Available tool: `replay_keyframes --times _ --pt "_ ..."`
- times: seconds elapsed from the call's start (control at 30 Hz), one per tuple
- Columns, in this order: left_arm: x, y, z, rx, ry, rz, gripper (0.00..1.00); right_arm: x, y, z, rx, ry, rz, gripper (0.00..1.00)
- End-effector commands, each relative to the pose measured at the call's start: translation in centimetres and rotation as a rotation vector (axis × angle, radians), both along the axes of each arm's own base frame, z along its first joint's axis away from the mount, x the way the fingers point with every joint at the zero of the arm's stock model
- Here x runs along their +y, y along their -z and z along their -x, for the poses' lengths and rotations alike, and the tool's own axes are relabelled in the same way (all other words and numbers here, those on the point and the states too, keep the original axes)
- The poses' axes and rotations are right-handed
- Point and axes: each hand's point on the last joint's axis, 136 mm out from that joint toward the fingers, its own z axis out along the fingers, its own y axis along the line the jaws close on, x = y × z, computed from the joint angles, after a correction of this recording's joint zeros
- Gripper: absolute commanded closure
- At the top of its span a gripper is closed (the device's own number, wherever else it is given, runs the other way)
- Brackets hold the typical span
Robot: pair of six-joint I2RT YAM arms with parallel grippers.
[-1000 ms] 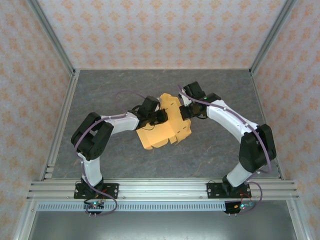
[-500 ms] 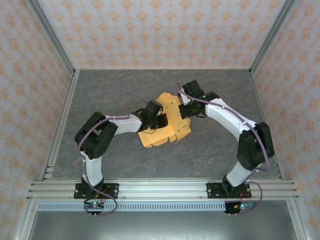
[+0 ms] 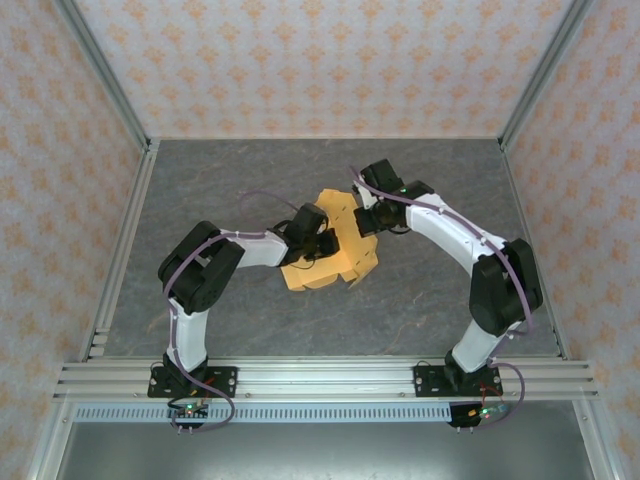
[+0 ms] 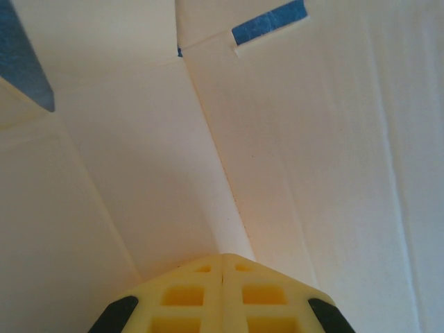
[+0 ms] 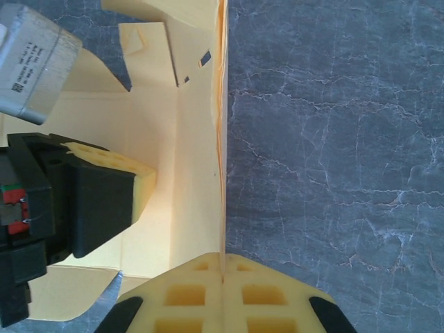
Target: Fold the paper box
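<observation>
Overhead view: the orange-yellow paper box (image 3: 335,262), half-formed with some panels raised, lies near the middle of the grey table (image 3: 230,180), between the two arms. The left gripper (image 3: 322,243) reaches in from the left onto the card. The right gripper (image 3: 366,222) meets the box's far right edge.

Left wrist view: the left fingers are clenched together with nothing between them. Their tip rests at a crease where two pale panels meet, probably pressing down there to pin the base flat while a side is raised.

Right wrist view: the right fingers are closed, and the thin upright edge of a side panel runs straight into the seam between them. They appear to pinch that wall, probably to stand it vertical along its crease. The left gripper sits just inside this wall, on the box floor. Bare table lies on the wall's outer side.
</observation>
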Motion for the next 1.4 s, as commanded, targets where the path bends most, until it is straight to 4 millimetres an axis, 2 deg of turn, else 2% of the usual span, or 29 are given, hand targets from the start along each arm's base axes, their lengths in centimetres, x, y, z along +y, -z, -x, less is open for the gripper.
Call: replay_keyframes --times 0.0,0.23,0.43,0.6,0.97,1.17,1.37 --pt "1.1 3.9 1.9 0.08 -0.054 -0.061 1.0 0.7 -0.9 -0.5 -0.021 0.024 0.018 1.0" --pt "0.4 3.8 2.2 0.065 -0.097 -0.032 1.0 2.7 -0.3 0.2 -0.021 0.008 0.049 1.0" --pt "-0.7 3.6 2.4 0.054 -0.126 0.009 1.0 3.7 -0.2 0.4 -0.032 -0.005 0.079 1.0" --pt "-1.7 3.4 2.4 0.043 -0.119 0.018 1.0 3.8 0.2 0.5 -0.03 -0.011 0.108 1.0" --pt "-1.9 3.1 2.3 0.034 -0.118 0.026 1.0 2.9 -0.2 0.4 -0.058 -0.028 0.165 1.0" --pt "-2.1 2.6 2.1 0.025 -0.129 0.048 1.0 3.1 -0.9 0.0 -0.066 -0.048 0.168 1.0" --pt "-3.6 1.8 1.7 0.005 -0.122 0.078 1.0 1.8 -1.2 -0.6 -0.081 -0.072 0.234 1.0"
